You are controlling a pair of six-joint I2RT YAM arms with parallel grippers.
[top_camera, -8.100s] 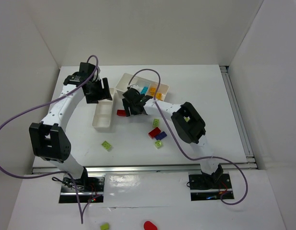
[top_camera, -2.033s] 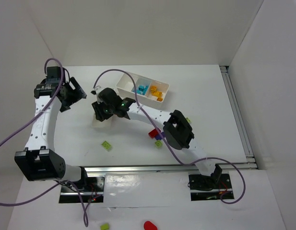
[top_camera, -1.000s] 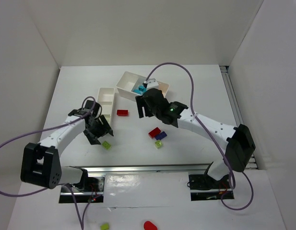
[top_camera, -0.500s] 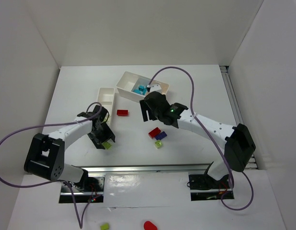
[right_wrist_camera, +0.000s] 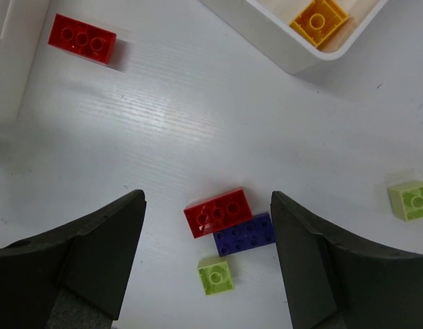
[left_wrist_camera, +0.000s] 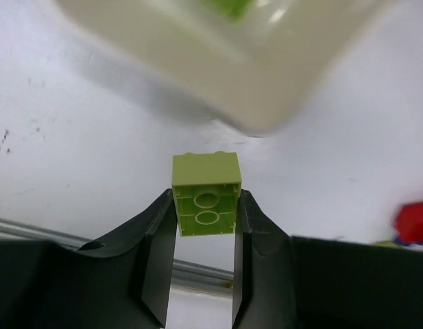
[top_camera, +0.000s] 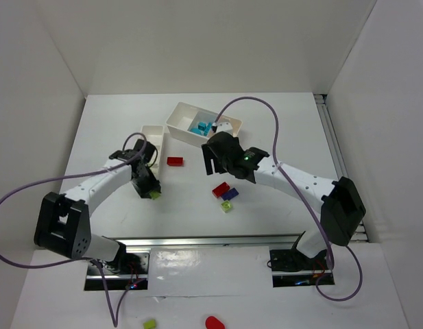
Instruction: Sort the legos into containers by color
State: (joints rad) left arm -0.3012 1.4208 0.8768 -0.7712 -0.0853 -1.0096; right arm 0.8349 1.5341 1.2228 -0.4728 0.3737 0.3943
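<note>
Brick (left_wrist_camera: 205, 184), lime green, tight in grip of left end effector (left_wrist_camera: 205, 218), near narrow tray (left_wrist_camera: 225, 68)

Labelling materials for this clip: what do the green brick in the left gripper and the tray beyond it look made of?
The green brick: likely hard moulded plastic, slightly glossy; crisp edges, hollow tubed underside. The tray: probably thin white plastic, smooth, rounded corner; blurred here.

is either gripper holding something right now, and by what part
The left gripper holds a lime green lego, pinched across the lower part of two opposite sides. The right gripper is open and holds nothing.
</note>
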